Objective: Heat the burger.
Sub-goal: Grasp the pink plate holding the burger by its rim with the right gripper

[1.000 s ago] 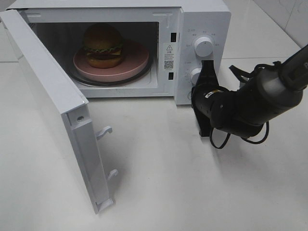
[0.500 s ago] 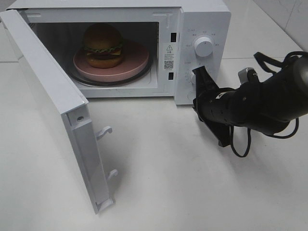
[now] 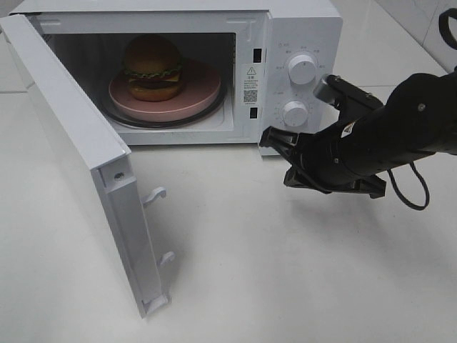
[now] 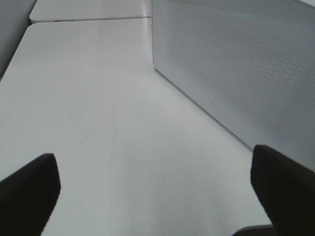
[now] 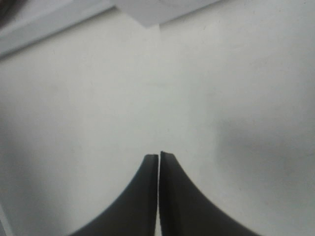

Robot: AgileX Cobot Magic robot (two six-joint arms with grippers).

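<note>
Microwave (image 3: 300,28) stands at the back of the white table (image 3: 285,271), with its door (image 3: 78,150) swung fully open toward the left of the overhead view and two latch hooks (image 3: 155,194) showing on its free edge. The burger (image 3: 152,68) is inside the cavity, upright on a pink plate (image 3: 196,96) and set toward the plate's left side. The plate rests on the glass turntable (image 3: 214,111). Bun, lettuce and patty layers are visible and nothing is touching the burger. The control panel carries an upper knob (image 3: 303,69) and a lower knob (image 3: 294,113); their markings are too small to read. The right arm (image 3: 400,132) reaches in from the right edge, low over the table. The right gripper (image 5: 158,156) is closed, its two dark fingers pressed together with only a hairline seam between them, and it grips nothing – its wrist view shows bare table beneath. In the overhead view it sits just in front of the panel's lower edge, below the lower knob and clear of both knobs. The left gripper (image 4: 157,191) is outside the overhead view. Its wrist view shows the fingers (image 4: 29,189) spread wide apart with nothing between them – only table surface, and beside it a white panel with a fine dot pattern (image 4: 236,64) that belongs to the microwave.
</note>
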